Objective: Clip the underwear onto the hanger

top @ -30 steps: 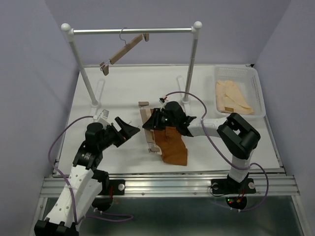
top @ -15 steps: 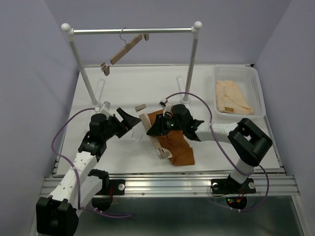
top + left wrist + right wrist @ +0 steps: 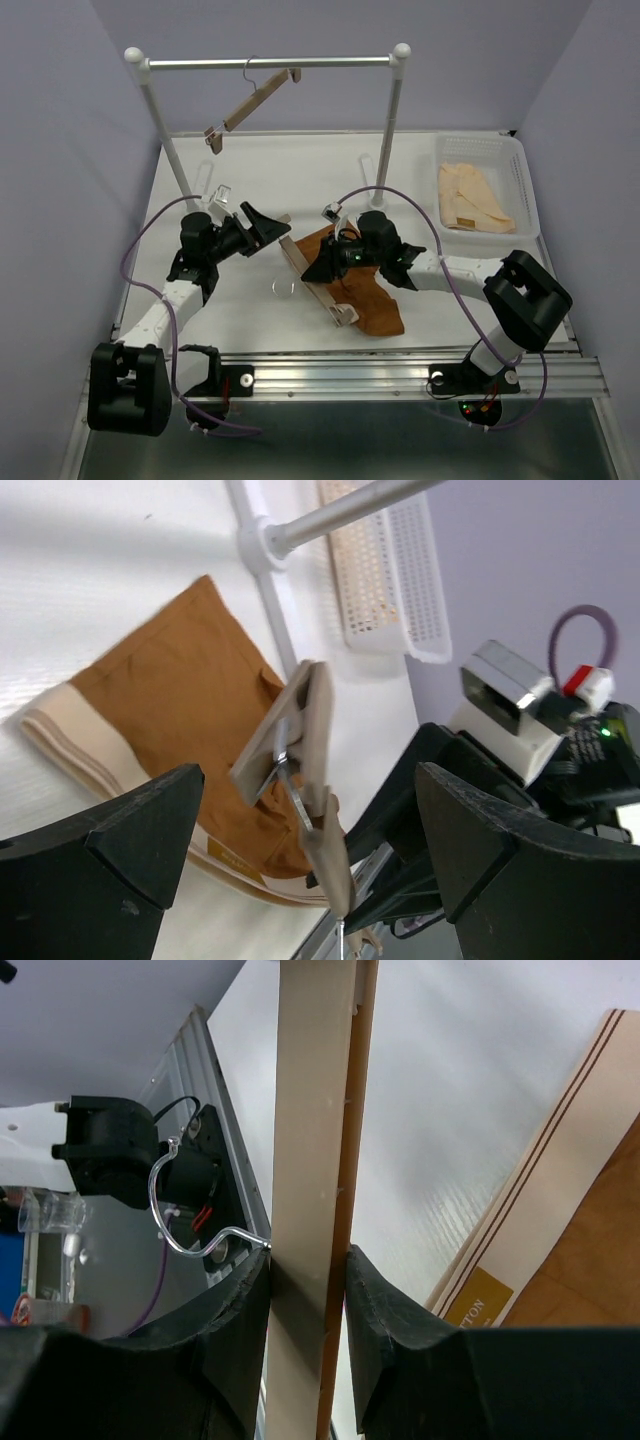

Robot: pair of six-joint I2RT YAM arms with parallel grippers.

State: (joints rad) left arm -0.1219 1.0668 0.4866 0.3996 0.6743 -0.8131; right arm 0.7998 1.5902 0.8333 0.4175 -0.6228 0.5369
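From above, we have the right gripper [image 3: 328,268] pinching the hanger [image 3: 305,268] at mid-bar. The bar's long axis runs diagonally from far-left to near-right across the underwear [image 3: 370,305], which lies flat on the table [image 3: 240,180] beneath and to the right of it. The left gripper [image 3: 268,228] is spread wide and sits just beside the bar's far end, so it's plainly the nearer arm for that clip. A second hanger [image 3: 250,100] dangles from the rail [image 3: 270,63], out of play.

Over to the left wrist: the fingers [image 3: 100,850] are splayed with the end clip [image 3: 295,730] standing right in the gap ahead. The tan waistband [image 3: 65,745] lies off to the left, apart from the clip. We can't tell whether the clip's mouth is open.

Right wrist now: the pads [image 3: 235,1330] are pressed on either side of the wooden bar, and the wire hook [image 3: 185,1210] curls off to the left. Both clips are cut off here, and we can't judge whether the bar rests on the fabric or hangs just above it.
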